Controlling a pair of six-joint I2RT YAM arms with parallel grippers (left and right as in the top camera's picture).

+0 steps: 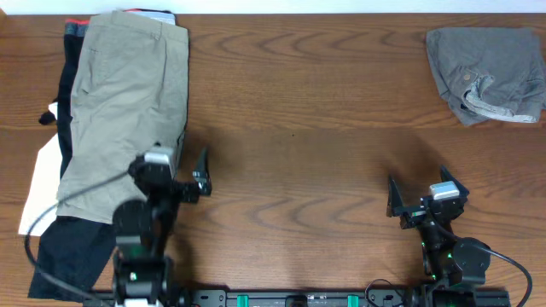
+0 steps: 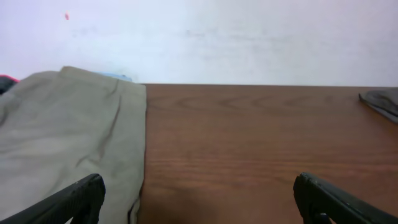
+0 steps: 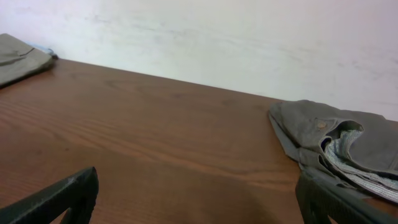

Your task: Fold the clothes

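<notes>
The grey shorts lie crumpled at the table's far right corner, with a round button and a paler inner waistband showing in the right wrist view. Their edge shows at the right of the left wrist view. My left gripper is open and empty near the front left, beside the khaki shorts. My right gripper is open and empty near the front right, well short of the grey shorts. Both pairs of fingers show wide apart in the wrist views.
A pile at the left holds folded khaki-tan shorts on top of black and white garments. The khaki shorts also show in the left wrist view. The wooden table ends at a white wall behind.
</notes>
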